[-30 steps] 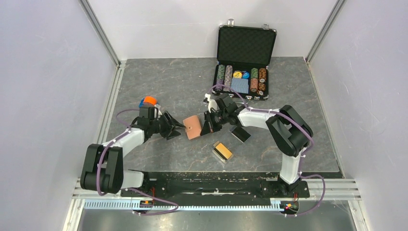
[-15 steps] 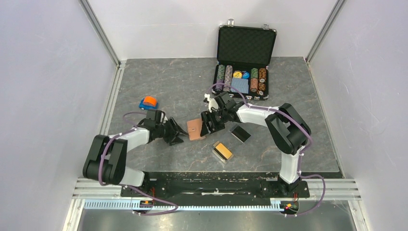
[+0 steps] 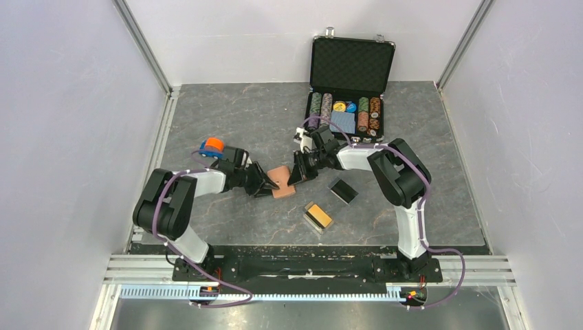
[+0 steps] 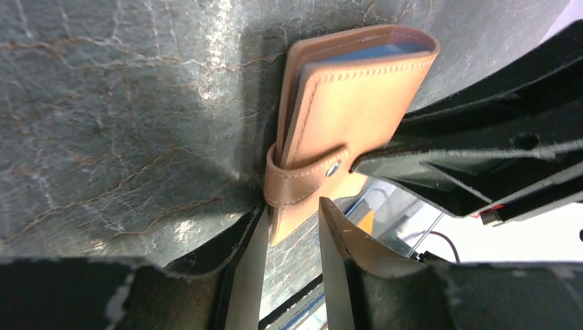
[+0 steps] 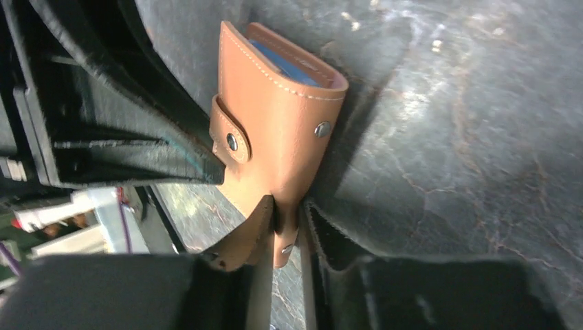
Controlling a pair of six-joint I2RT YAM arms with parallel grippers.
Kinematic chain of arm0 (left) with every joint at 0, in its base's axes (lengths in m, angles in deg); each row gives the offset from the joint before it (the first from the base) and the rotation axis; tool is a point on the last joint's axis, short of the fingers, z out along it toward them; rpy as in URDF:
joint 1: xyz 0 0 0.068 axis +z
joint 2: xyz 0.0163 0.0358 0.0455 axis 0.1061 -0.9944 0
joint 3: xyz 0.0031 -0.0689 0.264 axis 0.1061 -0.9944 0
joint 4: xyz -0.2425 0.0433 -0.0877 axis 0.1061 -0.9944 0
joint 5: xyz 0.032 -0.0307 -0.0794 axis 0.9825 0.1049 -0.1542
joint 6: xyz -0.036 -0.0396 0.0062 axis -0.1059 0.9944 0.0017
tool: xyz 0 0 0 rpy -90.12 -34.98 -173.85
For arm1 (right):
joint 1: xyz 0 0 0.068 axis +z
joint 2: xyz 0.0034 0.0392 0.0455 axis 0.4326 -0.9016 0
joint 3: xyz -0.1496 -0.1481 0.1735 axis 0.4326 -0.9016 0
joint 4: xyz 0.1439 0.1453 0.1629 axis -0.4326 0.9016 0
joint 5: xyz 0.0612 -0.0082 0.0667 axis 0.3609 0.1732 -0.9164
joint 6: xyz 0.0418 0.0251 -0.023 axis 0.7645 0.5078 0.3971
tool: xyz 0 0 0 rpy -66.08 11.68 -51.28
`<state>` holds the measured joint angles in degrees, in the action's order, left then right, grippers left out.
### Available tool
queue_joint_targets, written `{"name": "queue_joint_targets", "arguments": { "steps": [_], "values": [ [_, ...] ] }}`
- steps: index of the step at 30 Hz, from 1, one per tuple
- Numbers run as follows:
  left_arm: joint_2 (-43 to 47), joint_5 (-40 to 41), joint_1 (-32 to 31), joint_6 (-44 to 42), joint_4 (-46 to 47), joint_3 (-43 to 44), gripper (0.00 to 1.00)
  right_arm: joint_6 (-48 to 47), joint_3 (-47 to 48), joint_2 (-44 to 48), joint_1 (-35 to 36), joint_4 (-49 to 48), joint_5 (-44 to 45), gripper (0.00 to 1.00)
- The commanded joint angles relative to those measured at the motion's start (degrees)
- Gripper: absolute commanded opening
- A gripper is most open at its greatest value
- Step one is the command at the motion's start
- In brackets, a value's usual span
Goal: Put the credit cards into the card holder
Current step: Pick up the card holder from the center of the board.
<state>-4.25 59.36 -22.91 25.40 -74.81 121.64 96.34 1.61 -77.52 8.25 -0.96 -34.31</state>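
Step in hand: getting the card holder open. No card is loaded yet, by the look of things.

- Worktop (image 3: 227,110): the holder lies about mid-worktop. A black chip case (image 3: 352,65) stands open at the far edge, right of centre, well apart.
- Left gripper (image 3: 267,184): its jaws sit either side of the holder's strapped end, at or very near the leather. I cannot tell from the wrist view whether they are pressing.
- Right gripper (image 3: 298,176): its jaws are closed on a thin leather edge at the holder's opposite end, with almost no gap between them.
- Card holder (image 3: 282,181): tan leather, stitched edges, folded shut, with blue lining showing at the open side.
- Credit cards: a gold-orange lot (image 3: 319,216) and a black lot (image 3: 343,191) lie toward the near edge, right of the holder and untouched. The count is not readable.
- Strap (image 4: 295,185): it wraps the open edge and looks snapped down at its stud (image 4: 333,169).

Next move, as judged: one gripper anchors the body while the other peels the strap off its stud. The covers then need spreading to expose the sleeves. The leather is likely to spring back, so the holder needs pinning flat.
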Motion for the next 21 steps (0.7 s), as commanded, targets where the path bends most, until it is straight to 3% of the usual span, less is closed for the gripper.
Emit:
{"name": "queue_joint_targets", "arguments": {
  "steps": [1,2,6,10,15,21],
  "values": [
    [-1.21,5.66,-1.55,1.07,0.09,0.47,0.42,2.07,-0.34,-3.11,1.01,0.01,-0.89,0.05],
    [-0.44,6.10,-1.63,1.30,0.09,0.26,0.44,1.89,-0.05,-2.56,0.93,0.44,-0.80,0.00],
    [4.49,8.43,-1.64,0.32,-2.98,0.73,0.57,-0.02,1.70,0.40,0.10,4.69,0.82,0.00],
    [11.14,14.88,-2.90,-3.01,-15.11,3.84,0.67,-3.28,3.76,4.12,-0.05,11.37,4.71,0.00],
    [17.15,21.64,-7.57,-4.01,-23.10,7.02,0.70,-5.94,3.07,9.50,-0.05,16.39,10.01,0.00],
    [15.33,24.68,-12.30,-4.28,-27.08,13.20,0.70,-6.01,1.02,14.27,0.11,19.32,12.80,0.00]
  ]
}}
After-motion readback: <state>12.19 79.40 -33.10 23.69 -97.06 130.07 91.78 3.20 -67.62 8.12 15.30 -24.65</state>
